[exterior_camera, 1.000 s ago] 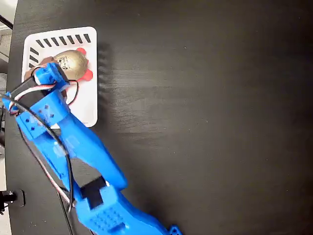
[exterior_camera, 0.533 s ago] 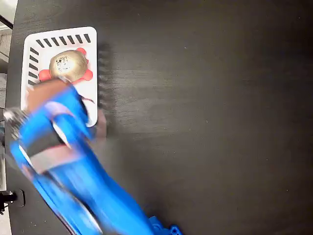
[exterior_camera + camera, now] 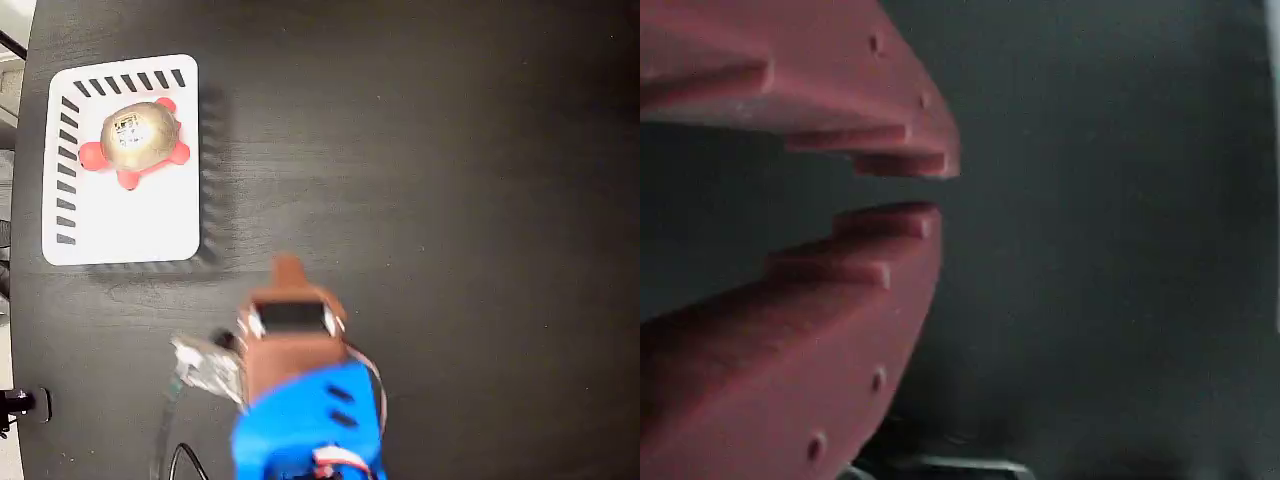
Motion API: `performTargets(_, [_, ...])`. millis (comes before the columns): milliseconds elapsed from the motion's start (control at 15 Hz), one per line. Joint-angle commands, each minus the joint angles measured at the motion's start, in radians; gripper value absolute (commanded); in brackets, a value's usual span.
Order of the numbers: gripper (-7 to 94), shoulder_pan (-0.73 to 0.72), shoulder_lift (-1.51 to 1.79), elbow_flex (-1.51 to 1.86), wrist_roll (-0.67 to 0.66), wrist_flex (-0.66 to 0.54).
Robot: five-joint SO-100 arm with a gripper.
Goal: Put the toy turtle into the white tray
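The toy turtle (image 3: 139, 133), with its gold-tan shell and red head and feet, lies inside the white tray (image 3: 130, 225) at the table's top left in the fixed view, in the tray's upper half. My gripper (image 3: 288, 264) is well away from it, below and to the right of the tray, over bare black table. In the wrist view the two red-brown fingers (image 3: 890, 130) of my gripper (image 3: 933, 190) are drawn together to a thin gap at the tips. Nothing is held between them, and only dark tabletop lies beyond.
The blue arm (image 3: 310, 430) comes in from the bottom edge of the fixed view. A silvery connector with a cable (image 3: 203, 365) sticks out at its left. The table's left edge (image 3: 22, 300) runs close past the tray.
The arm has left the tray and swung down and to the right, away from the turtle. The turtle stays in the tray and now shows whole.
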Motion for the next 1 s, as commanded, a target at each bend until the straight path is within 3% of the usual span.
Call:
performTargets(0, [0,0.025,0.232,0.229,-0.006,-0.026])
performTargets(267, [0,0.046,0.568,0.503,-0.032,0.009])
performTargets(733, [0,0.069,0.822,0.609,0.005,0.219])
performTargets(933, [0,0.087,0.831,0.658,0.008,0.225])
